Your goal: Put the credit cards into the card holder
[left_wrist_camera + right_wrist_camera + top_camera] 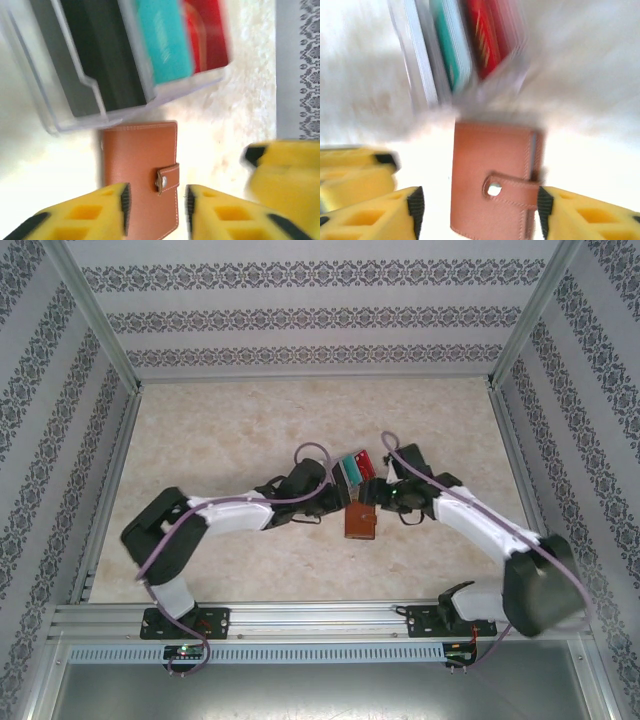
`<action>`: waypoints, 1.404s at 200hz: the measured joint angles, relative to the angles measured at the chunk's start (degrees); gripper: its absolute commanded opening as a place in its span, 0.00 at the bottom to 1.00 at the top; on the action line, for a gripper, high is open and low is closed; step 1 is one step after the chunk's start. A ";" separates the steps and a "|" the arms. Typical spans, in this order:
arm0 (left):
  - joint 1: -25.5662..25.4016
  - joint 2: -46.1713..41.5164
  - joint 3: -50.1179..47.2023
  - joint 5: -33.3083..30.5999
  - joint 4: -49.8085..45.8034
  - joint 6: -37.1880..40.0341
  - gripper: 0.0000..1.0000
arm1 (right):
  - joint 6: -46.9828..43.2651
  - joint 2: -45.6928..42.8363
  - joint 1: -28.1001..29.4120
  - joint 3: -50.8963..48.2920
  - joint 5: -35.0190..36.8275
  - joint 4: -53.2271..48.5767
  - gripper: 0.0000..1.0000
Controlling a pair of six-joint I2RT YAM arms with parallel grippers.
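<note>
Credit cards, thin plastic ones in red, teal and dark grey, stand on edge in a clear plastic tray. The tray sits in the middle of the pale, stone-look table. Right next to the tray lies the small brown leather card holder. It is closed, with its snap tab done up.

The left gripper hangs over the card holder with its yellow fingers apart, holding nothing. The right gripper is close by. Its yellow fingers are spread wide, one on each side of the card holder. They do not touch it.
</note>
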 measured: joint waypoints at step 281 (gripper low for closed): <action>43.58 -5.42 -32.35 -18.71 37.77 55.08 0.99 | -30.77 15.32 -18.56 -25.57 22.58 76.22 0.98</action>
